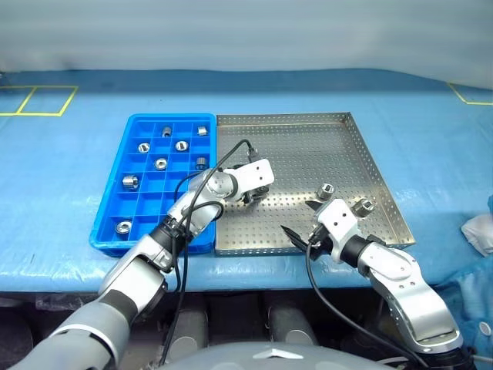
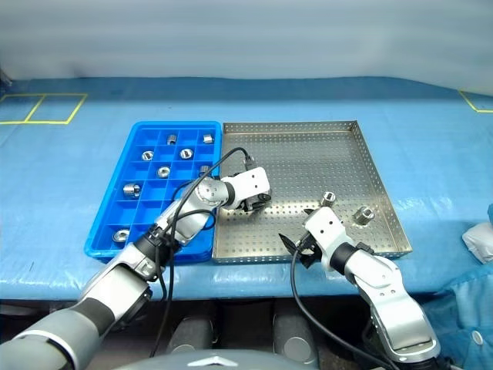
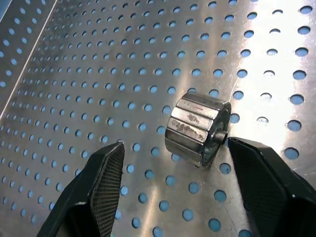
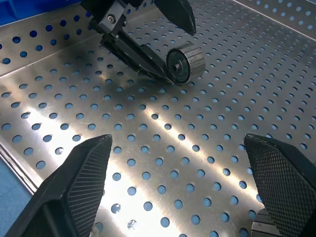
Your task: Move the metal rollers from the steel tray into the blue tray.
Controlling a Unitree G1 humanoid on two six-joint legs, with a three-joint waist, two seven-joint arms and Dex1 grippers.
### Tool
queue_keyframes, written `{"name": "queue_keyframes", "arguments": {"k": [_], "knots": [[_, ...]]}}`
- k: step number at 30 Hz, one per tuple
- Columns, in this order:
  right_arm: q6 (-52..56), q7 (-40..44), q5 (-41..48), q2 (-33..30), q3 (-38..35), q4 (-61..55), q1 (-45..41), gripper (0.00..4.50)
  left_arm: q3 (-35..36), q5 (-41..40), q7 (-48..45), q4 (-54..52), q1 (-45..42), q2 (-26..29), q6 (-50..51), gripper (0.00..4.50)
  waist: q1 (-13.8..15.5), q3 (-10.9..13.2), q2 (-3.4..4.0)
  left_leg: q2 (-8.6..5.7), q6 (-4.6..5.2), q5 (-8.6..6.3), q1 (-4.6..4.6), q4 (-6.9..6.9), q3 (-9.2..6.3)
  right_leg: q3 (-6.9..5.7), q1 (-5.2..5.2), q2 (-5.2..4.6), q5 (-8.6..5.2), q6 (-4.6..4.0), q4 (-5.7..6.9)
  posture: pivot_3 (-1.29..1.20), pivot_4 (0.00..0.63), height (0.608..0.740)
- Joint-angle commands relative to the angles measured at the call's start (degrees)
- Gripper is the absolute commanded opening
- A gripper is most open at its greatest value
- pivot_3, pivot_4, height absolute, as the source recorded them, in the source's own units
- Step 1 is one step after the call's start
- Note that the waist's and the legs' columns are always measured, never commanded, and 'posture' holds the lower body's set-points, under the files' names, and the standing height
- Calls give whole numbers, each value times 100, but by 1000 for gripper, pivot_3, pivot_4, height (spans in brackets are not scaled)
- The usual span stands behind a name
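Left gripper point(image 3: 170, 182) astride a roller point(image 3: 196, 128)

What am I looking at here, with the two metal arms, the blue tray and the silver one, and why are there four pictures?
This is a two-armed robot sorting parts. Two pictures come from cameras in its head, looking down over the arms; the other two come from a camera on each wrist, looking along that gripper's black fingers. On the blue table cover sit a blue tray of small compartments, several holding metal rollers, and a perforated steel tray with a few rollers left. The left gripper is open around one roller lying on its side, not yet gripping it. The right gripper is open and holds nothing.
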Motion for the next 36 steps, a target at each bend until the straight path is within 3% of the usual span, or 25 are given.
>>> {"name": "queue_keyframes", "arguments": {"k": [1, 6, 18, 21, 27, 31, 36], "knots": [[-125, -43, -20, -3, -82, -142, 3, 4500, 96, 47, 105, 98, -20, -97, -39, 2793, 1, 0, 0, 0, 0, 0, 0, 2, 0, 0, 0, 0, 0, 0, 3, -49, 150, 740], [-132, -40, -54, -4, -50, -120, -15, 4500, 207, -119, 55, -45, 99, -170, -93, 1135, -9, 0, 0, 0, 1, 1, 2, 8, -1, 0, -3, 0, -2, -3, 19, -46, 150, 740], [-134, -9, -160, 15, 54, -54, -89, 4500, 794, -753, -168, -698, 442, -175, -4, 1135, -2, 0, 0, 0, 1, 2, 2, 8, -1, 1, -5, 1, -3, -5, 22, -29, 150, 740], [-138, -6, -164, 17, 73, -29, -121, 4500, 823, -815, -234, -803, 446, -131, -19, 1725, 4, 0, 0, 0, 1, 2, 2, 8, -1, 0, -5, 1, -3, -5, 22, -25, 150, 740], [-143, 2, -179, 28, 99, -11, -145, 4500, 1025, -749, 312, -499, 281, -391, 96, 3664, 14, 0, 0, 0, 1, 2, 1, 8, -1, 1, -5, 1, -3, -5, 22, -28, 150, 740], [-130, -4, -191, 32, 102, -37, -122, 4500, 1130, -586, 961, -7, 52, -632, -100, 3664, 15, 1, -1, -1, 2, 2, 0, 14, -2, 0, -4, 1, -2, -4, 22, -38, 150, 740], [-120, -22, -210, 39, 109, -91, -81, 4500, 999, -536, 1110, 691, -212, -842, -342, 3664, 2, 1, -1, -1, 1, 2, 0, 13, -1, 0, -4, 1, -2, -4, 21, -51, 150, 740]]}}
